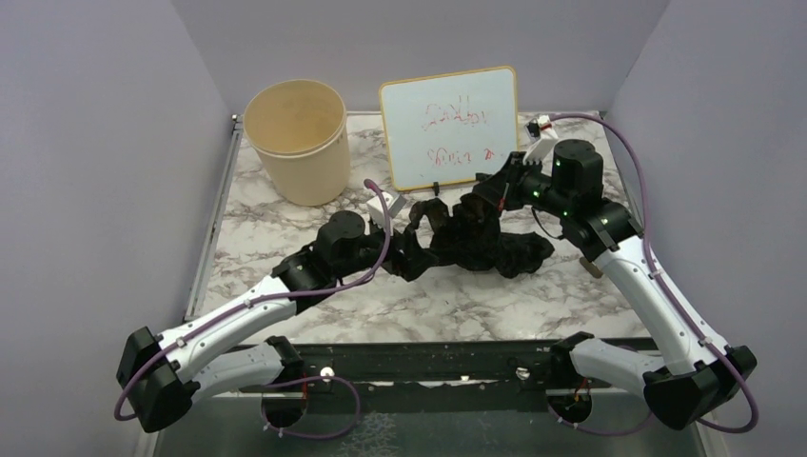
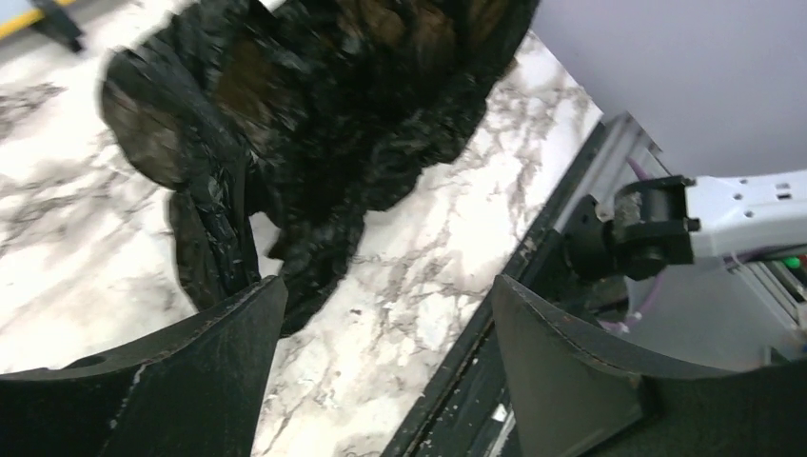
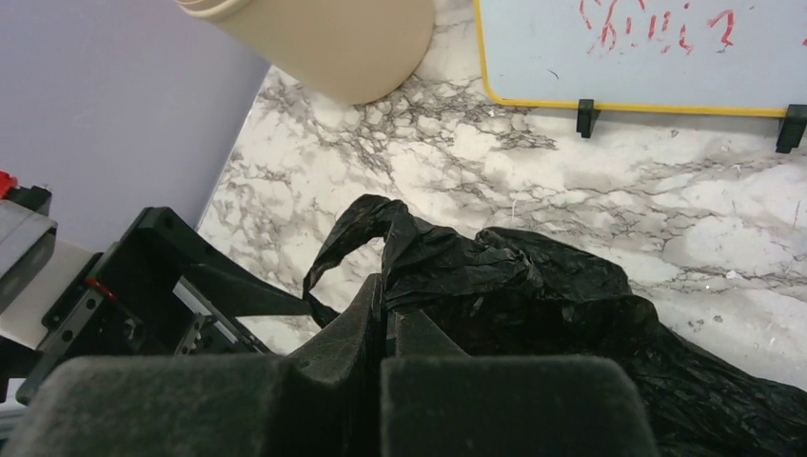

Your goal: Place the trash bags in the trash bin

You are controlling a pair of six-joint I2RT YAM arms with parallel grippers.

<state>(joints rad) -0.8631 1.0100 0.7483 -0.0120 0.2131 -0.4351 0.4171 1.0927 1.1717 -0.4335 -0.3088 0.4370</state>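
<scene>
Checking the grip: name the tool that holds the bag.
The right tool, shut on the bag; the left tool stands open, holding nothing.

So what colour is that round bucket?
Cream-beige: the cylindrical plastic trash bin shows best in the top view.

Right wrist view: the top edge crops the trash bin (image 3: 333, 43) to part of its wall, and also crops the whiteboard (image 3: 657, 71). Left wrist view: the trash bag (image 2: 324, 133) is blurred and cut off at the top edge. Top view: the red writing (image 1: 460, 129) is illegible.
</scene>
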